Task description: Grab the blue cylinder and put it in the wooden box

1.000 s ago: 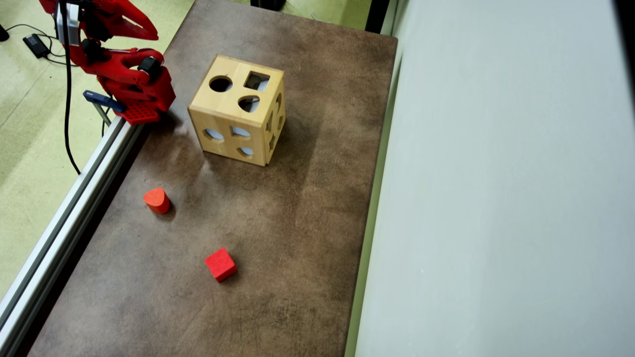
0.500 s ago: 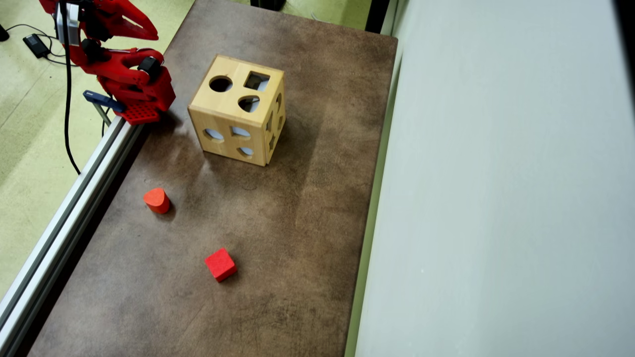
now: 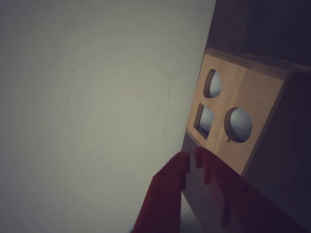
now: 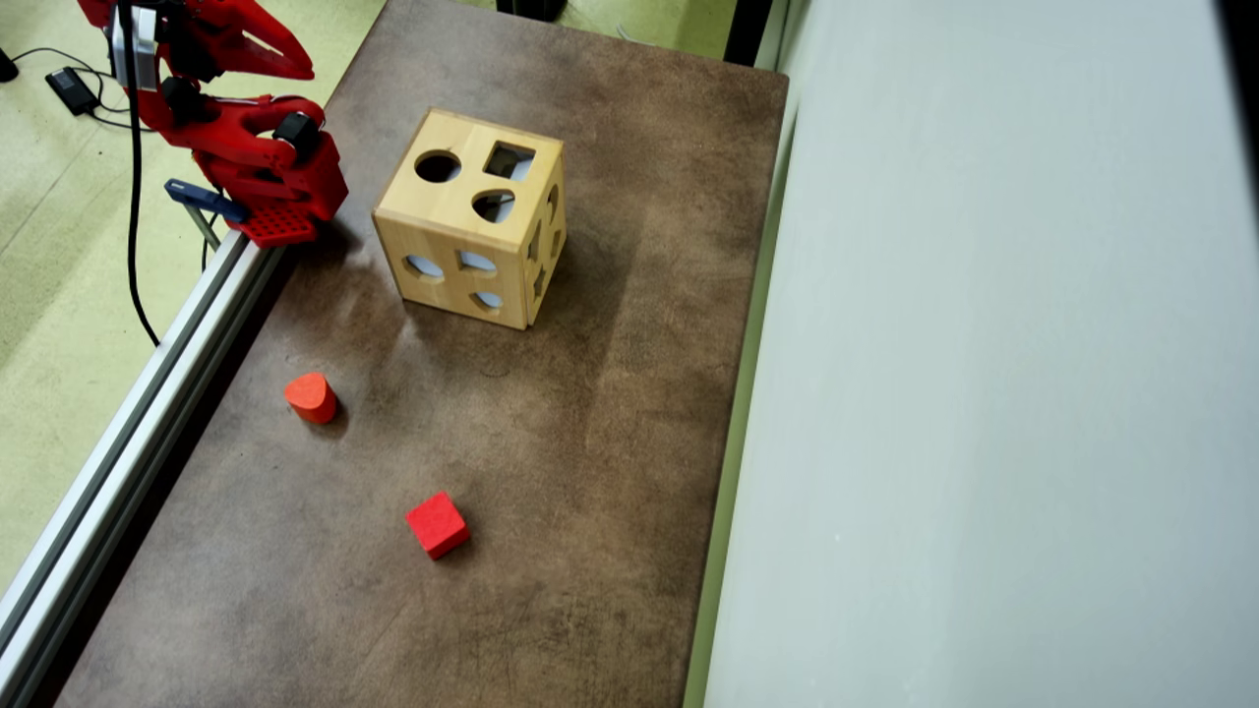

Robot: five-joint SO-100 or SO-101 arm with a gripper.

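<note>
The blue cylinder is out of view in both views. The wooden box (image 4: 462, 211) stands on the brown table (image 4: 590, 442) at the back, with round, square and semicircular holes in its top. The wrist view shows the same wooden box (image 3: 255, 90) at the right, beyond my red fingertips. My gripper (image 3: 192, 156) is shut, its tips almost touching with nothing between them. In the overhead view the red arm is folded at the far left corner, and my gripper (image 4: 305, 71) points towards the box from off the table's edge.
A red-orange rounded block (image 4: 311, 396) and a red cube (image 4: 437, 524) lie on the table nearer the front. An aluminium rail (image 4: 128, 442) runs along the left edge, with a blue clamp (image 4: 202, 200) at the arm's base. A grey wall panel (image 4: 984, 393) borders the right side.
</note>
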